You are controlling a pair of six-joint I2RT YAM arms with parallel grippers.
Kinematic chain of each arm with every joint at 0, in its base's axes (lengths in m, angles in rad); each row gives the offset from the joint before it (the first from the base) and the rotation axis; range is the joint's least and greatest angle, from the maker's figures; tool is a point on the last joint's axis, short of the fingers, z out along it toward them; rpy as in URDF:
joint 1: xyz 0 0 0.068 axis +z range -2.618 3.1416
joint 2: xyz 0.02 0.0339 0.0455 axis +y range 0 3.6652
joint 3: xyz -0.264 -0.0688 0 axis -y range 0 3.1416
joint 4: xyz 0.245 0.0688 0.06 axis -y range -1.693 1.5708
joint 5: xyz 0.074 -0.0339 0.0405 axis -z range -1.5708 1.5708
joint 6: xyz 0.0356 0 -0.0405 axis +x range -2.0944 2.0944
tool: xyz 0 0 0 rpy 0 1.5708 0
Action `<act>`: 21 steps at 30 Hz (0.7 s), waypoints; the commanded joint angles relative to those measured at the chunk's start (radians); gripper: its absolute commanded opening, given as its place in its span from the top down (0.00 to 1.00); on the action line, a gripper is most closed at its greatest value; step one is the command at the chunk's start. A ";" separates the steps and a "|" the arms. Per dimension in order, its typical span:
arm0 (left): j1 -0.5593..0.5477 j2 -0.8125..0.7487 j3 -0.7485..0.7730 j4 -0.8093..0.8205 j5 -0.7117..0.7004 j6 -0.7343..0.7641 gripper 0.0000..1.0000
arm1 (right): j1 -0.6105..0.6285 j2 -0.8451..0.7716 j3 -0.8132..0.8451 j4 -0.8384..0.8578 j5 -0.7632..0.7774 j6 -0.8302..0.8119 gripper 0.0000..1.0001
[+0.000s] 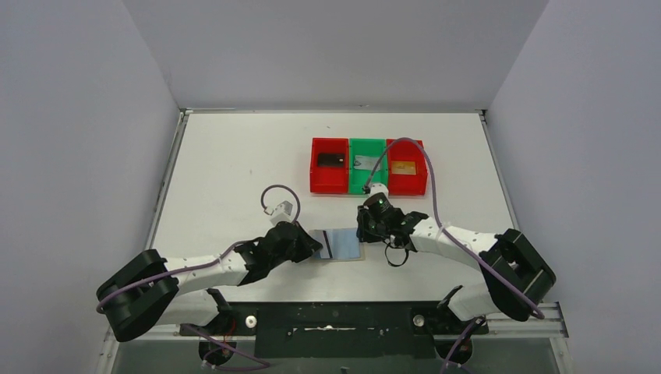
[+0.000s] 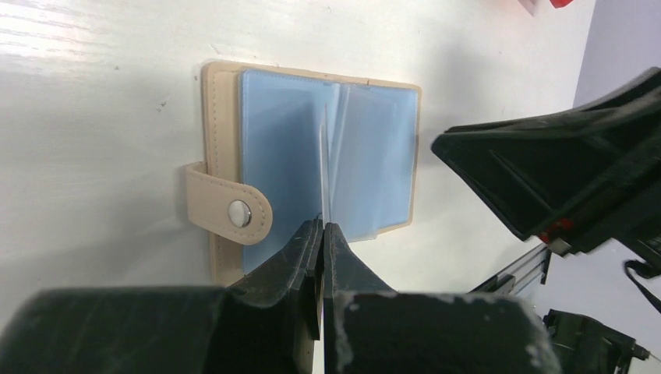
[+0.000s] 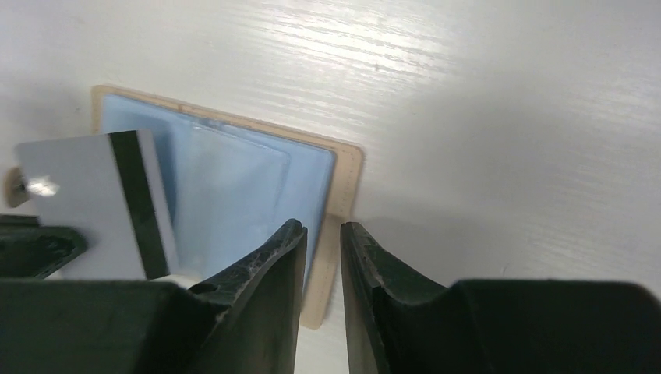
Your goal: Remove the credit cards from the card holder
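The tan card holder (image 1: 343, 243) lies open on the table, pale blue lining up, its closure tab (image 2: 232, 209) to the left. My left gripper (image 2: 323, 224) is shut on a silver-grey credit card (image 3: 86, 204) with a black stripe. It holds the card upright over the holder's middle, edge-on in the left wrist view (image 2: 322, 167). My right gripper (image 3: 322, 226) has its jaws a narrow gap apart, straddling the holder's right edge (image 3: 343, 187), one finger on the lining. In the top view the left gripper (image 1: 318, 248) and right gripper (image 1: 365, 236) flank the holder.
Three bins stand in a row behind the holder: a red bin (image 1: 316, 178) with a black card (image 1: 330, 160), a green bin (image 1: 368, 183) with a pale card (image 1: 362, 162), and a red bin (image 1: 409, 185) with a gold-orange card (image 1: 402, 167).
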 commanded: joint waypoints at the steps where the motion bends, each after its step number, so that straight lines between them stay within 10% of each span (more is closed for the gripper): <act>1: 0.011 -0.023 0.054 -0.043 -0.009 0.040 1.00 | 0.018 -0.076 0.020 0.079 -0.089 0.002 0.75; 21: 0.037 -0.157 0.028 -0.135 -0.030 0.047 1.00 | 0.179 0.128 0.108 0.192 -0.201 0.065 0.76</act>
